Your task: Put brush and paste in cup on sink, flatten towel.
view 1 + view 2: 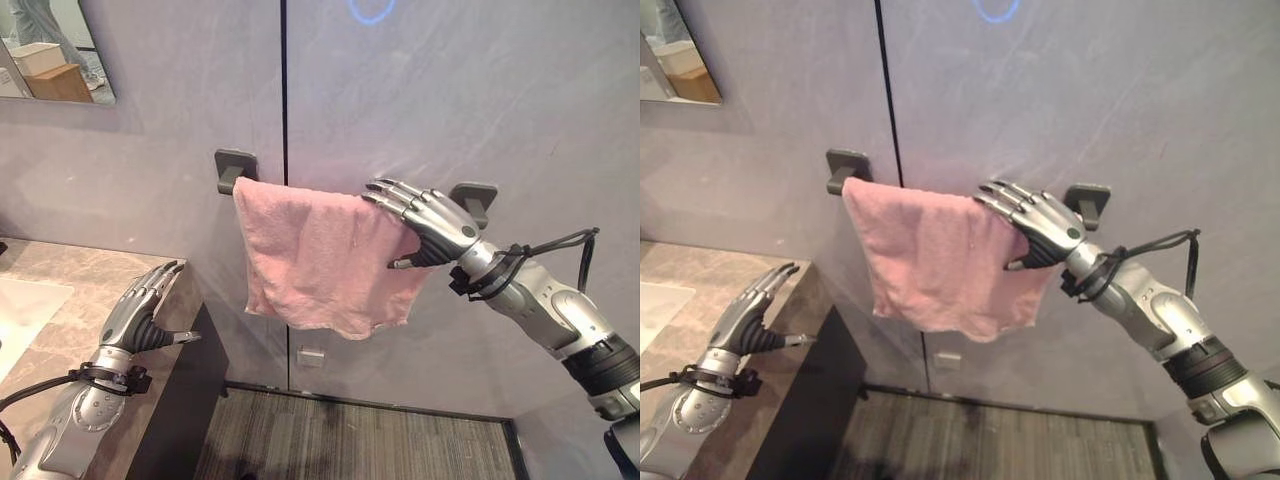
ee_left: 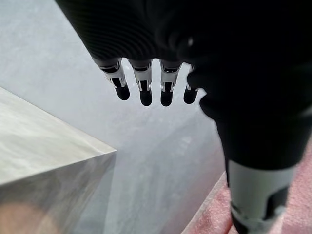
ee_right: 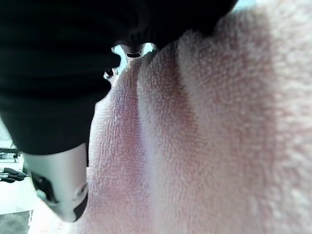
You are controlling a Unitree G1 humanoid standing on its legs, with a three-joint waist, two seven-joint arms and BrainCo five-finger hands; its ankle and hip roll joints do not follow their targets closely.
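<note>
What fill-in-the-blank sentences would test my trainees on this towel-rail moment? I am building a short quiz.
1. The fluffy pink towel hangs over a dark rail between two ____ wall brackets.
2. The hand laid on the towel's upper edge with straight fingers is the robot's ____ hand.
3. The left hand hovers, fingers relaxed, over the ____ marble countertop.
4. The towel's bottom edge hangs ____ the striped grey floor.

Missing words: dark grey; right; beige; above
</note>
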